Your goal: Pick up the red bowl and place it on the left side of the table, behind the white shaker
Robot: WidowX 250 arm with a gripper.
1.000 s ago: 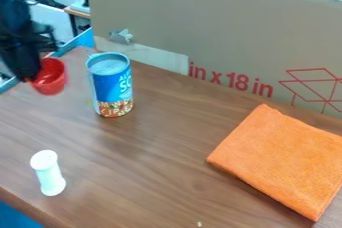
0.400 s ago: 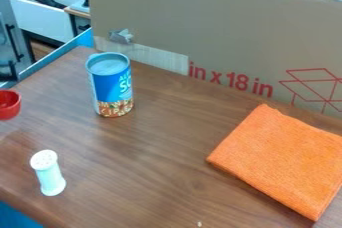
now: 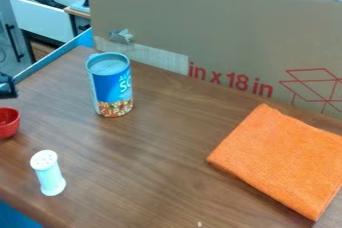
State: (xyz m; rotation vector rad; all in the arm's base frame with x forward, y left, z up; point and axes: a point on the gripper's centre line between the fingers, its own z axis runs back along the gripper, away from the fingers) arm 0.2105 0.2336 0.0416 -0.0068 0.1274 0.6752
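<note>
Red cup (image 3: 8, 130) has shifted lower at left, below the gripper (image 3: 7, 88), whose jaw state I cannot tell.

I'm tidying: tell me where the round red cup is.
The round red cup is at the camera view's left edge, up and left of the white cylindrical shaker.

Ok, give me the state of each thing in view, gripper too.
Gripper: partly in view at the left edge, near the red bowl.
Red bowl: open side up, cut off by the left edge.
Can: upright.
White shaker: upright.
Orange cloth: folded, flat.
Cardboard: standing on edge.
</note>
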